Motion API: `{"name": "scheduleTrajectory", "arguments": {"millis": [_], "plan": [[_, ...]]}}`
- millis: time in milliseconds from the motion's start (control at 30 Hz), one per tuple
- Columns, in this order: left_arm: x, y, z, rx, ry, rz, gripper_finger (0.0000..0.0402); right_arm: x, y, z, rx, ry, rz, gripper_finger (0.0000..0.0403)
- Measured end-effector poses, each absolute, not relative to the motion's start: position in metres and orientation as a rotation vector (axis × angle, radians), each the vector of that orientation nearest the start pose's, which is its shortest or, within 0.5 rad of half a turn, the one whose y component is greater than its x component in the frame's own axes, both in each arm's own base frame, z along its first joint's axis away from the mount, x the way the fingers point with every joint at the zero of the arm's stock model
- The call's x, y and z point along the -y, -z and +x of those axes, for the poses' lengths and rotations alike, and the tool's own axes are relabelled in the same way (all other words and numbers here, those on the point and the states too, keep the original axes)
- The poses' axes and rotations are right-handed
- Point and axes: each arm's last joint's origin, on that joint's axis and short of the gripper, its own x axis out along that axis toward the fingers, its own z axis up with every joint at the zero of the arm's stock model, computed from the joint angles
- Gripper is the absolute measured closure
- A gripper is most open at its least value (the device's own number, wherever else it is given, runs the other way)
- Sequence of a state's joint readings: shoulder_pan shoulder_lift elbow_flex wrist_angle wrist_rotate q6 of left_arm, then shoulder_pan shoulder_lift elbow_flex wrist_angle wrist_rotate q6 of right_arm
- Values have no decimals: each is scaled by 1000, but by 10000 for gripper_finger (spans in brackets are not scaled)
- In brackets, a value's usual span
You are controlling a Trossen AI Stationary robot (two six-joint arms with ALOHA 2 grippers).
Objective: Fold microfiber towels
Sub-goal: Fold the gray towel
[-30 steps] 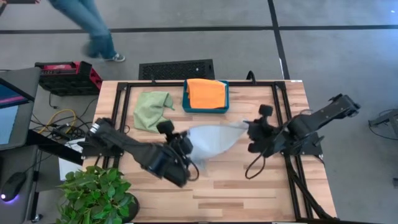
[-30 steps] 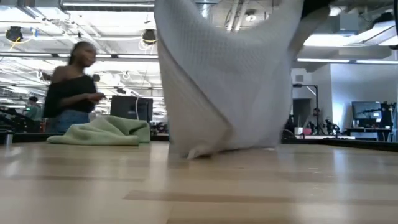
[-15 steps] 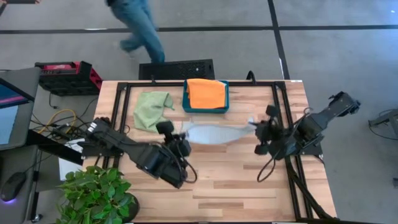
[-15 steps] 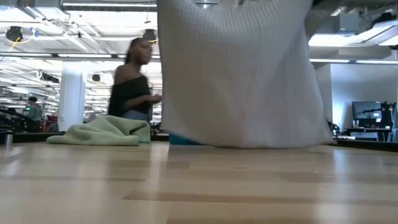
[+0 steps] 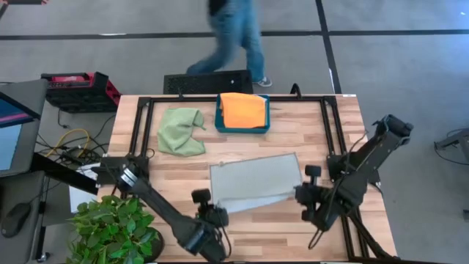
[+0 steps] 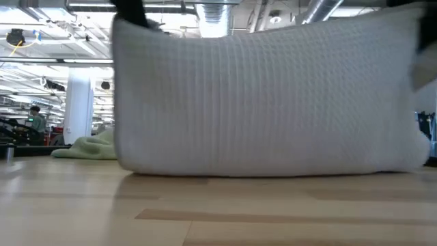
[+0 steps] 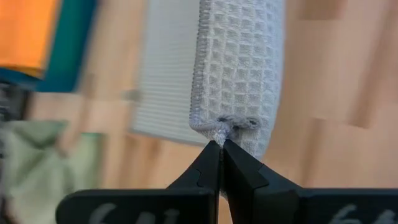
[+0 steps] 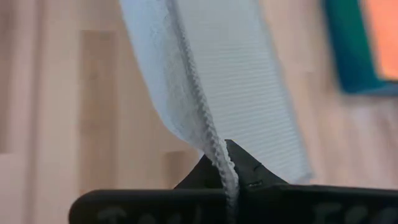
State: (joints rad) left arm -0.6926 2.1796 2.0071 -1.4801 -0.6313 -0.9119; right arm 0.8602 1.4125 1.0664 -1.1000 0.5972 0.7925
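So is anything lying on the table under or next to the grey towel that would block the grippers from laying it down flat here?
Nothing visible does. The left gripper and right gripper each pinch a near corner of the grey towel, over bare wood. The green towel and the tray with the orange towel lie apart, toward the far edge.
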Motion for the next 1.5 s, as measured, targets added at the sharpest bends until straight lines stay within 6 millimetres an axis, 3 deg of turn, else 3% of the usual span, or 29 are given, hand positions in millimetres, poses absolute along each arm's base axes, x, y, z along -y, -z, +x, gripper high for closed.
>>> {"name": "scheduleTrajectory", "arguments": {"millis": [200, 433, 600, 867, 1133, 1500], "plan": [[282, -222, 334, -1092, -436, 126, 401, -208, -219, 172, -1062, 120, -220, 395], [303, -220, 337, -997, -356, 18, 401, -235, -195, 177, -1077, 46, -150, 395], [311, -219, 333, -982, -348, -18, 401, -240, -187, 179, -1101, 21, -130, 395], [318, -202, 335, -979, -360, -33, 401, -239, -192, 179, -1101, 4, -116, 395], [288, -202, 341, -977, -569, 19, 401, -220, -190, 182, -1176, 138, -155, 394], [235, -206, 349, -1024, -886, 21, 401, -172, -194, 199, -1268, 405, -264, 394]]}}
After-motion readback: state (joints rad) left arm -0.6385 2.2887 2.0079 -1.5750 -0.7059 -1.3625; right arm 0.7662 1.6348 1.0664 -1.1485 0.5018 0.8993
